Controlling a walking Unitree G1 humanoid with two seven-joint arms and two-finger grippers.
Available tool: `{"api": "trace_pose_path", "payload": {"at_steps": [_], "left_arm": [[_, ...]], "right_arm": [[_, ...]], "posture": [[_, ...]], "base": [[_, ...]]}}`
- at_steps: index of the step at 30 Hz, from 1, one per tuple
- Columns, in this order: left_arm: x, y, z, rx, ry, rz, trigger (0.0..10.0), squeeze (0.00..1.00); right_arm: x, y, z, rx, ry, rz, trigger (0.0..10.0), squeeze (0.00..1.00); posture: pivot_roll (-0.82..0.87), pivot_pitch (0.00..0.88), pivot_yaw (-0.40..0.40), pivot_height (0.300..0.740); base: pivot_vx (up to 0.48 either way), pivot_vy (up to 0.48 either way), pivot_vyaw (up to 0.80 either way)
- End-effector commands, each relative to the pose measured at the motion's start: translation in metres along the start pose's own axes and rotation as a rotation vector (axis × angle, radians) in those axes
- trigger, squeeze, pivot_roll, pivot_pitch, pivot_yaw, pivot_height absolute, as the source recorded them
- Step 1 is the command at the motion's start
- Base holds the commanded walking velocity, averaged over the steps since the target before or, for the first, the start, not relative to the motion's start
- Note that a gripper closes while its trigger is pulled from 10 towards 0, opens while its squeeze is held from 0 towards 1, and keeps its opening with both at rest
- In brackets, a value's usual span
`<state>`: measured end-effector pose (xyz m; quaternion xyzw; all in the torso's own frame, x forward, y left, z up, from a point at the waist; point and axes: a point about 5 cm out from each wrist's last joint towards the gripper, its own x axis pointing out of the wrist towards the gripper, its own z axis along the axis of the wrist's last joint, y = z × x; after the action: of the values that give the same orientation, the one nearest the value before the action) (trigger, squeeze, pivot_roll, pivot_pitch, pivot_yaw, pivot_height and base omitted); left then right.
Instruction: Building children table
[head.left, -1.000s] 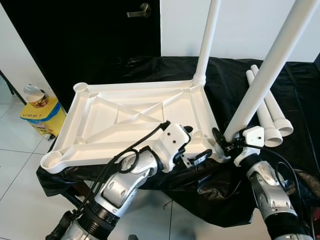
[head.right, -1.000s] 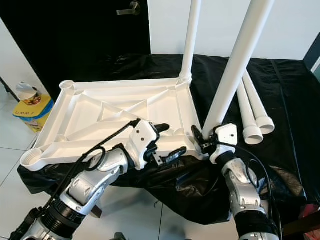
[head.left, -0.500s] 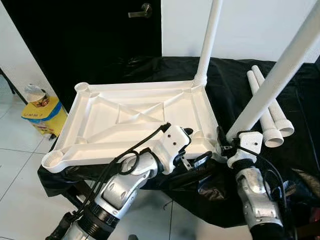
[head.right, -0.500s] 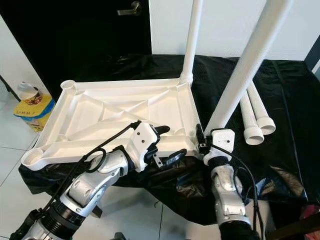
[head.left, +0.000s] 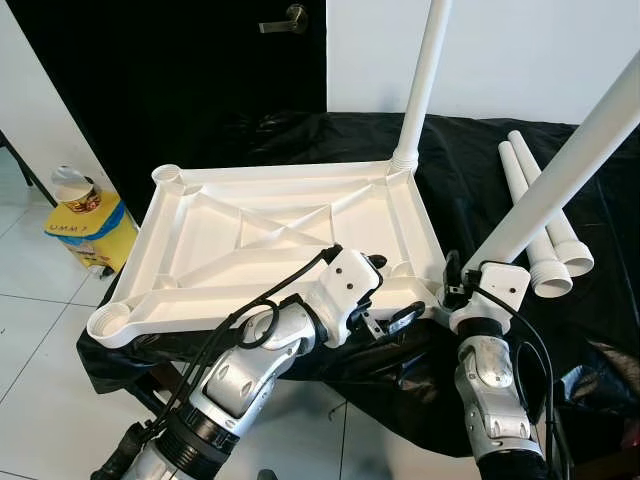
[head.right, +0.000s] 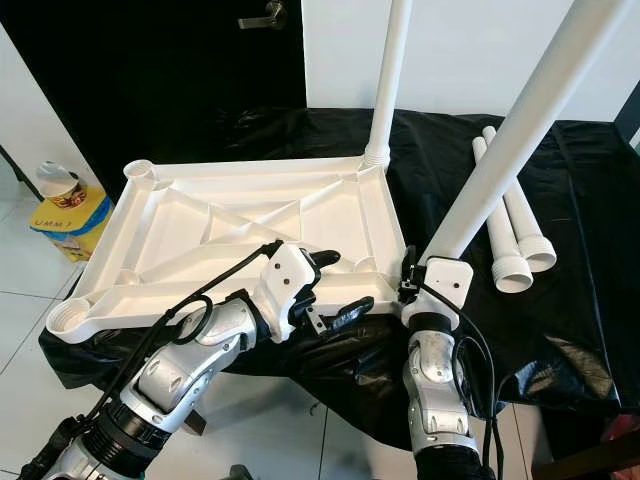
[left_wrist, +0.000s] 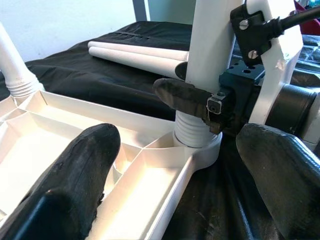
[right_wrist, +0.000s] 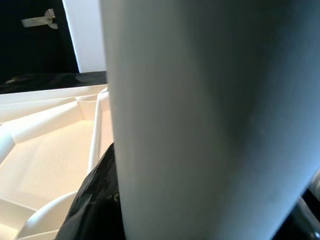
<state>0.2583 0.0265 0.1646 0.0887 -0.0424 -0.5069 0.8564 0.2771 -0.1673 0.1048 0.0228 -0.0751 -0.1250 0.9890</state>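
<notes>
The white table top (head.left: 260, 230) lies upside down on a black-covered surface. One white leg (head.left: 425, 80) stands upright in its far right corner. My right gripper (head.left: 455, 290) is shut on a second white leg (head.left: 560, 180), which leans steeply to the right. That leg's ribbed lower end (left_wrist: 192, 132) sits in the near right corner socket. My left gripper (head.left: 390, 290) is open, its fingers straddling the table top's near rim just left of that corner. One finger (left_wrist: 75, 170) is over the tray and the other is outside it.
Two spare white legs (head.left: 540, 220) lie side by side on the black cloth at the right. A yellow box (head.left: 90, 225) with a cup on top stands on the tiled floor at the left. A dark door (head.left: 200, 60) is behind the table.
The held leg has tipped further to the right while its lower end stays at the corner. My right forearm has swung in under it. The left gripper has held still.
</notes>
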Motion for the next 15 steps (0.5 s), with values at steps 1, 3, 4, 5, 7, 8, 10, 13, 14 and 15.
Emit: {"api": "trace_pose_path", "payload": {"at_steps": [1,3,4,5,7,8,10,13,14,15], "left_arm": [[0.002,-0.005,-0.001,0.011,0.000,-0.110,10.0,0.00],[0.002,-0.005,-0.001,0.011,-0.002,-0.111,10.0,0.00],[0.002,-0.005,-0.001,0.011,-0.002,-0.111,10.0,0.00],[0.002,-0.006,-0.001,0.011,-0.003,-0.111,10.0,0.00],[0.002,-0.007,-0.001,0.010,-0.005,-0.112,10.0,0.00],[0.002,-0.007,-0.001,0.010,-0.005,-0.112,10.0,0.00],[0.002,-0.008,-0.001,0.009,-0.005,-0.111,10.0,0.00],[0.001,-0.008,-0.001,0.005,-0.005,-0.108,10.0,0.00],[0.001,-0.008,-0.001,0.005,-0.005,-0.108,10.0,0.00],[0.001,-0.008,-0.001,0.003,-0.005,-0.106,10.0,0.00]], "right_arm": [[-0.009,-0.014,-0.028,-0.043,0.169,-0.069,10.0,0.00],[-0.006,-0.012,-0.026,-0.053,0.167,-0.061,10.0,0.00],[-0.006,-0.012,-0.026,-0.053,0.167,-0.061,10.0,0.00],[-0.003,-0.011,-0.023,-0.068,0.164,-0.054,10.0,0.00],[0.000,-0.010,-0.020,-0.091,0.156,-0.040,10.0,0.00],[0.000,-0.010,-0.020,-0.091,0.156,-0.040,10.0,0.00],[0.000,-0.008,-0.019,-0.110,0.156,-0.025,10.0,0.00],[-0.002,-0.003,-0.021,-0.146,0.162,0.025,10.0,0.00],[-0.002,-0.003,-0.021,-0.146,0.162,0.025,10.0,0.00],[-0.002,-0.002,-0.021,-0.154,0.164,0.038,10.0,0.00]], "posture": [[-0.07,0.001,0.024,0.740],[-0.08,0.000,0.023,0.740],[-0.08,0.000,0.023,0.740],[-0.08,0.000,0.021,0.740],[-0.08,0.000,0.018,0.740],[-0.08,0.000,0.018,0.740],[-0.07,0.000,0.016,0.740],[-0.07,0.007,0.015,0.740],[-0.07,0.007,0.015,0.740],[-0.07,0.007,0.015,0.740]], "base": [[0.000,0.000,0.00],[0.000,0.000,0.00],[0.000,0.000,0.00],[0.000,0.000,0.00],[0.000,0.000,0.00],[0.000,0.000,0.00],[0.000,0.000,0.00],[0.000,0.000,0.00],[0.000,0.000,0.00],[0.000,0.000,0.00]]}}
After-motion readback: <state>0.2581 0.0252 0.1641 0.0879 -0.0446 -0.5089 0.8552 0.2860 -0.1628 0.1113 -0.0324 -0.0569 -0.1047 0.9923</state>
